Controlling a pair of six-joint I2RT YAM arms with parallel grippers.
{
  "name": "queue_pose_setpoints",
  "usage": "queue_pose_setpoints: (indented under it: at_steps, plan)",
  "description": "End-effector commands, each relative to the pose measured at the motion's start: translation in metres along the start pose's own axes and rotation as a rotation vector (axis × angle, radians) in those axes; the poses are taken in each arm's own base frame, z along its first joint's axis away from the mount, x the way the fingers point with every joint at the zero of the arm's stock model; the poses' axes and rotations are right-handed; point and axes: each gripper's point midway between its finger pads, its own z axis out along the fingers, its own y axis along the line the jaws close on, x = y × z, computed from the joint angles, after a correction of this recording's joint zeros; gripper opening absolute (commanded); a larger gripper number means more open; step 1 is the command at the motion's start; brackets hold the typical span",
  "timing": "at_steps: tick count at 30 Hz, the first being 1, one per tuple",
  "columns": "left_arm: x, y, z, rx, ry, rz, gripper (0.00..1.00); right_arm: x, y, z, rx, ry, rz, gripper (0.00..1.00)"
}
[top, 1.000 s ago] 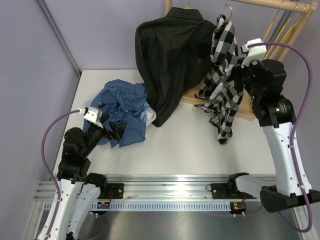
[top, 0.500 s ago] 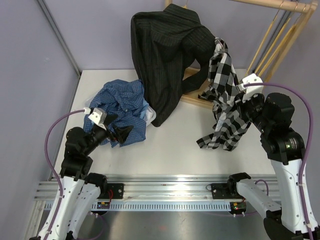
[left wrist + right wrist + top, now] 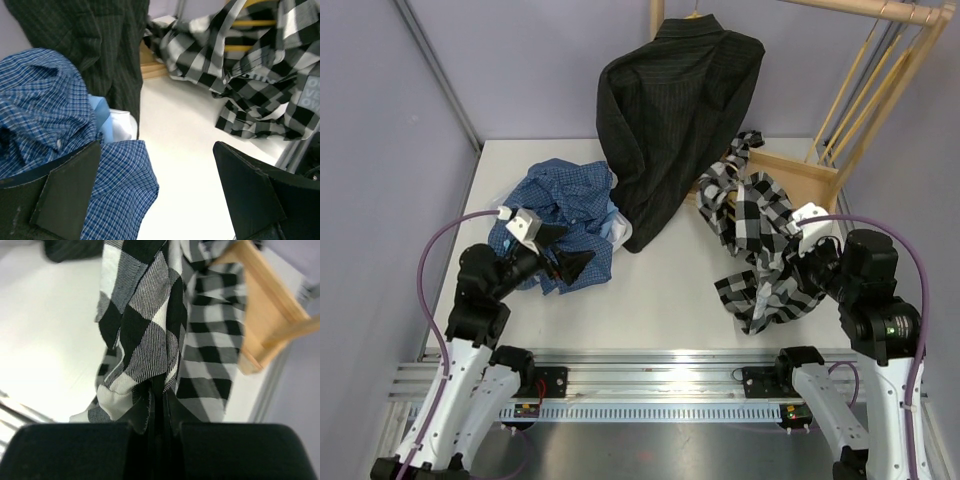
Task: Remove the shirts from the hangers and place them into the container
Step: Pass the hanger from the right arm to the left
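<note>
Right gripper (image 3: 159,407): fingers pressed together, pinching a fold of the black-and-white checked shirt (image 3: 150,330); it is well above the table's (image 3: 660,290) right side.
Checked shirt (image 3: 755,240): still on its hanger, off the rail, hanging from the right gripper in front of the wooden rack base (image 3: 805,180), bunched and sagging onto the table.
Left gripper (image 3: 160,200): fingers spread wide with nothing between them, hovering by the table's left side, just beside the blue checked shirt (image 3: 565,215).
Blue checked shirt: crumpled in a heap at the left rear of the table; a strip of light blue cloth (image 3: 100,112) shows at its right edge.
Basket: hidden under that heap; a small white patch (image 3: 120,127) next to the light blue cloth may be its rim or a white shirt, cannot tell which.
Pinstriped shirt (image 3: 670,110): hanging upright at the back, its hem touching the table beside the heap.
Empty hangers (image 3: 875,60): hanging from the rail (image 3: 860,8) at the right rear.
</note>
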Motion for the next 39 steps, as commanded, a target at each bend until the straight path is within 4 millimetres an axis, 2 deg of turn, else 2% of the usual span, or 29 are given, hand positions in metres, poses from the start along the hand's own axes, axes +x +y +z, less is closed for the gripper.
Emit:
queue_pose_setpoints:
  at_steps: [1, 3, 4, 6, 8, 10, 15, 16, 18, 23, 29, 35, 39]
  plan:
    - [-0.025, -0.026, 0.005, 0.134, -0.075, 0.052, 0.99, -0.022, 0.038, -0.003, -0.245, -0.108, -0.095, 0.0]
    - [-0.03, -0.033, 0.008, 0.165, -0.083, 0.091, 0.99, -0.028, 0.051, -0.005, -0.327, -0.129, -0.128, 0.0]
    - [-0.032, -0.044, 0.009, 0.203, -0.087, 0.11, 0.99, -0.03, 0.062, -0.004, -0.405, -0.142, -0.141, 0.0]
    - [-0.036, -0.056, 0.011, 0.251, -0.088, 0.173, 0.99, -0.034, 0.072, -0.009, -0.482, -0.156, -0.183, 0.0]
    - [-0.039, -0.079, 0.012, 0.338, -0.086, 0.213, 0.99, -0.039, 0.081, -0.009, -0.568, -0.173, -0.2, 0.0]
    - [-0.035, -0.103, 0.011, 0.447, -0.099, 0.271, 0.98, -0.044, 0.088, -0.007, -0.636, -0.189, -0.207, 0.0]
    - [-0.024, -0.158, 0.012, 0.653, -0.137, 0.258, 0.94, -0.052, 0.099, -0.006, -0.758, -0.216, -0.211, 0.0]
    - [-0.024, -0.164, 0.015, 0.663, -0.144, 0.257, 0.94, -0.054, 0.102, -0.005, -0.787, -0.222, -0.2, 0.0]
    - [-0.01, -0.175, 0.026, 0.67, -0.106, 0.237, 0.94, -0.056, 0.104, -0.004, -0.808, -0.226, -0.192, 0.0]
    - [0.014, -0.181, 0.061, 0.609, -0.031, 0.246, 0.89, -0.058, 0.11, -0.012, -0.834, -0.254, -0.19, 0.0]
    - [0.021, -0.18, 0.074, 0.538, -0.045, 0.264, 0.88, -0.053, 0.111, -0.015, -0.817, -0.258, -0.193, 0.0]
    - [0.028, -0.142, 0.088, 0.312, -0.024, 0.272, 0.91, -0.052, 0.113, -0.019, -0.817, -0.264, -0.196, 0.0]
    - [0.024, -0.128, 0.087, 0.236, -0.036, 0.28, 0.91, -0.051, 0.113, -0.018, -0.816, -0.262, -0.195, 0.0]
